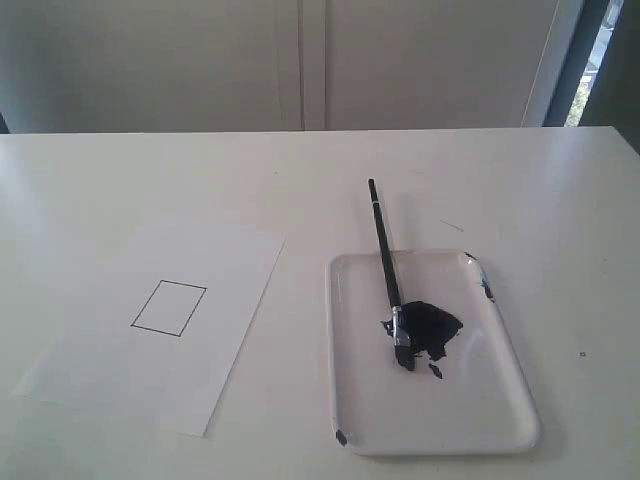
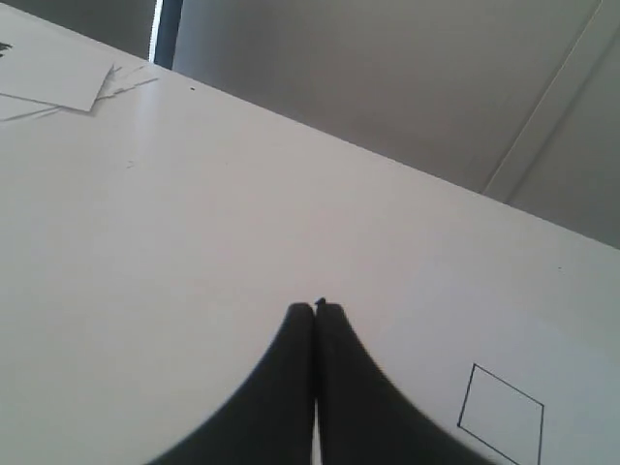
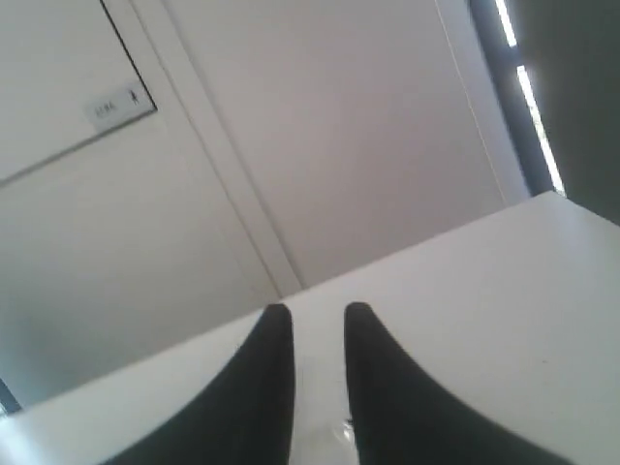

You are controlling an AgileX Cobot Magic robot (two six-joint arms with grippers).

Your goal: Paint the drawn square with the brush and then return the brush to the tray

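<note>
Jaws of the left gripper are pressed together with nothing between them. Those of the right gripper stand apart with a clear gap and hold nothing. Neither gripper shows in the exterior view.

The brush lies apart from both grippers, resting in the tray. Its dark tip and silver ferrule sit at the edge of the dark blue paint blot. Its black handle slants up over the tray's far rim and ends above the white table.

Left of the tray, and not touching it, lies the paper sheet. It bears the drawn square, whose inside is white. In the left wrist view the drawn square lies near the closed fingertips, off to one side and clear of them. Only a bit of the tray's far rim shows low between the right gripper's jaws, with table edge and pale wall panels beyond.
</note>
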